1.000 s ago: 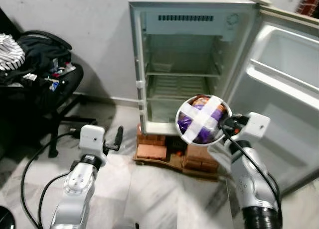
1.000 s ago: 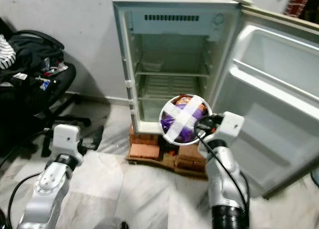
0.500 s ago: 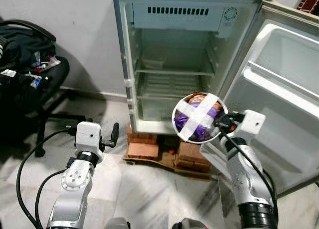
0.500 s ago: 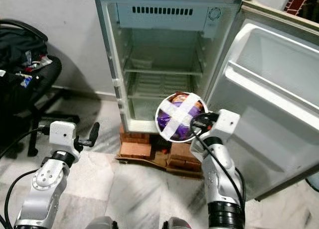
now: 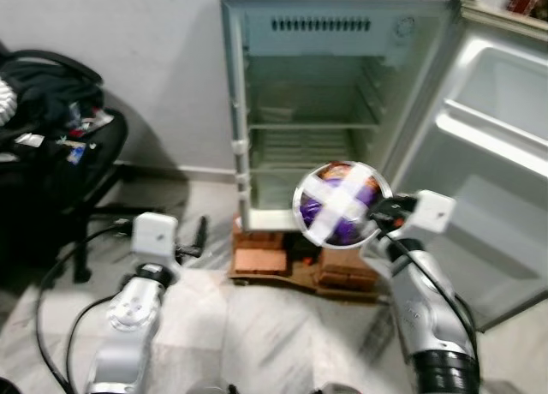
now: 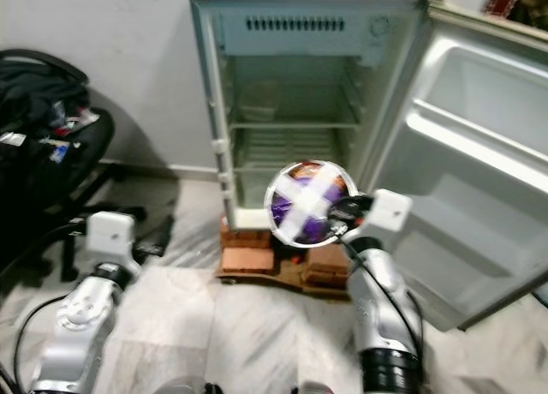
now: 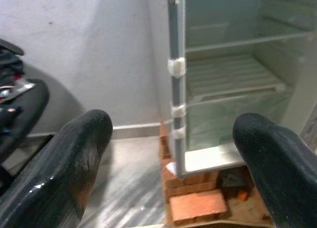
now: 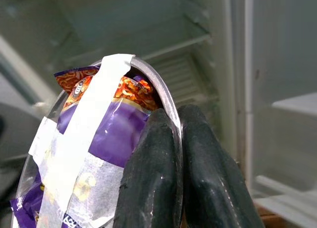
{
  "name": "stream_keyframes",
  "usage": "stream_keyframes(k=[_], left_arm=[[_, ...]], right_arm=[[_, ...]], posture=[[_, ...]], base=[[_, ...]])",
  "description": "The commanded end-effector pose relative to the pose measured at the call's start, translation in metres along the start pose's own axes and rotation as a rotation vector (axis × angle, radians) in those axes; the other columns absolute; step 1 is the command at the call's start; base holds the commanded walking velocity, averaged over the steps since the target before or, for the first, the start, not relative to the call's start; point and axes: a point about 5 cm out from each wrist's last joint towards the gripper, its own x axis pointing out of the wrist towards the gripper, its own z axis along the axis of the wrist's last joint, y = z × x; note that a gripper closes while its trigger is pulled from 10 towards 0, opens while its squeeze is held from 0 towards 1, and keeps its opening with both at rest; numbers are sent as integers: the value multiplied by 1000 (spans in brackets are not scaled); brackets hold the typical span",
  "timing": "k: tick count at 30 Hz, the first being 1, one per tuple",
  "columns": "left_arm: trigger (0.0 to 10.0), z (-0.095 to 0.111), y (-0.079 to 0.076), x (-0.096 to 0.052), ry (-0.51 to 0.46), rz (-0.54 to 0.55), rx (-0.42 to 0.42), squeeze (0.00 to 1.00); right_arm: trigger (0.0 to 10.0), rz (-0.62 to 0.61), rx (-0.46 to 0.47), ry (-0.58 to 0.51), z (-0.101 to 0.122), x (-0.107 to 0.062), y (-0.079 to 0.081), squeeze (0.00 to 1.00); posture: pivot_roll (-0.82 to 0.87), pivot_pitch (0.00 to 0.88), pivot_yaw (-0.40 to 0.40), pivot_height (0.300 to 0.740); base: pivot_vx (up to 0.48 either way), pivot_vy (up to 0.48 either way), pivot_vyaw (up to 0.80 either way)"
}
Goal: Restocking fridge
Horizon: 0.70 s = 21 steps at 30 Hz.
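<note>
While clamped, bowl mouth toward camera.

Both head views looked down from above at the open white metal fridge from nearby. Each wrist view faced its shelves closer, along black fingers.

shiny metal bowl, glossy plastic packets, rough bricks.

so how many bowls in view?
1. A round metal bowl of purple snack packets, crossed with white tape, held by the right hand before the open fridge. Others may be hidden.
</note>
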Motion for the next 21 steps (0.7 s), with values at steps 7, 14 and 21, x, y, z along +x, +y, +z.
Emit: stream_keyframes(k=[7, 14, 21], left_arm=[[10000, 1, 10, -1, -5, 20, 25, 0], [10000, 0, 10, 0, -13, 38, 50, 0], [10000, 0, 9, -1, -9, 34, 68, 0]], right_arm=[[10000, 22, 10, -38, 7, 2, 9, 0], [10000, 20, 11, -43, 8, 1, 9, 0], [10000, 19, 5, -55, 11, 2, 8, 0]], posture=[[71, 71, -25, 740], [70, 66, -26, 740], [70, 67, -29, 740]], base=[[355, 324, 0], [359, 318, -395], [412, 0, 0]])
